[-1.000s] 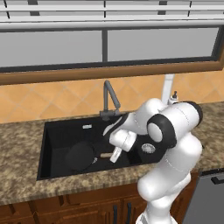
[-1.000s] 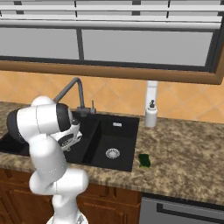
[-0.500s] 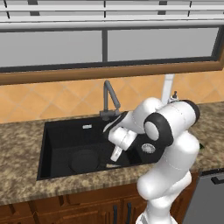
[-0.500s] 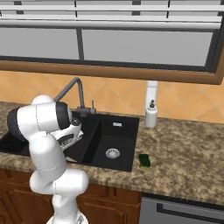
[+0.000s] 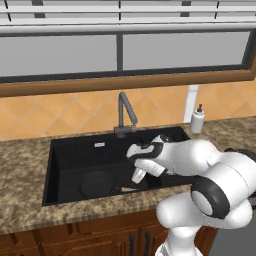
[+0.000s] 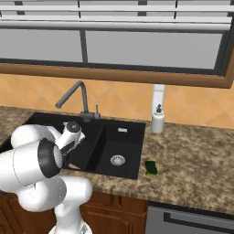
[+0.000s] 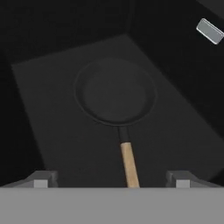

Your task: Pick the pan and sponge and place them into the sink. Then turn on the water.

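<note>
With its jaws standing wide and empty, the white arm's two-finger gripper [image 7: 112, 178] is hanging over the round black frying pan [image 7: 114, 92] lying flat in the black double-bowl sink [image 5: 65, 155], light-brown handle at six o'clock, apparently released, while the small green sponge [image 6: 151, 167] is waiting on the speckled granite counter [image 6: 196, 160].

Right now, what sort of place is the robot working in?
A rendered home kitchen, by the look of it: a black double-bowl sink with a faucet set in a speckled stone counter, wooden cabinets below, and the pan lying in the large basin.
</note>
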